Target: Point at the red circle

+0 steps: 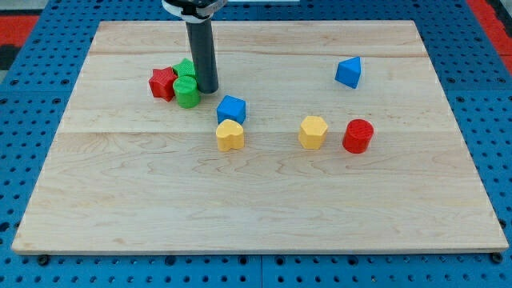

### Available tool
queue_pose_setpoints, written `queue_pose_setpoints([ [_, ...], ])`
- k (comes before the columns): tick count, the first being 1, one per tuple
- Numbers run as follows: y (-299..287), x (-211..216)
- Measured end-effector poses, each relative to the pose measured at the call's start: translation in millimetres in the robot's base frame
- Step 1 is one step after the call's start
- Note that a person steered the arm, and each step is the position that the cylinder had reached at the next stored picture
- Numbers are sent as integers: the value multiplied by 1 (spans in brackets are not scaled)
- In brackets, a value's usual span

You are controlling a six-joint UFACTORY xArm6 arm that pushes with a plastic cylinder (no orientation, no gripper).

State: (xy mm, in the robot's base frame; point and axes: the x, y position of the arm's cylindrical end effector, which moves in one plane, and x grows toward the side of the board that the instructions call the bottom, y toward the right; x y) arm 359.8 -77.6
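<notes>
The red circle [358,135] is a short red cylinder on the wooden board's right half, just right of a yellow hexagon block [313,132]. My tip [206,90] is at the lower end of the dark rod in the upper left part of the board, far to the left of the red circle. The tip stands just right of a green cylinder [187,92] and a green star-like block [186,70], touching or nearly touching them. A red star block [162,82] lies left of those.
A blue cube [231,109] sits below and right of my tip, with a yellow heart-like block [230,135] just below it. A blue triangular block [348,72] lies at the upper right. The wooden board [256,208] rests on a blue pegboard surface.
</notes>
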Motion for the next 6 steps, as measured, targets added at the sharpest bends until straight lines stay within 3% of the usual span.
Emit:
queue_pose_setpoints([
  [1, 2, 13],
  [2, 47, 13],
  [4, 232, 33],
  [5, 308, 80],
  [6, 322, 123],
])
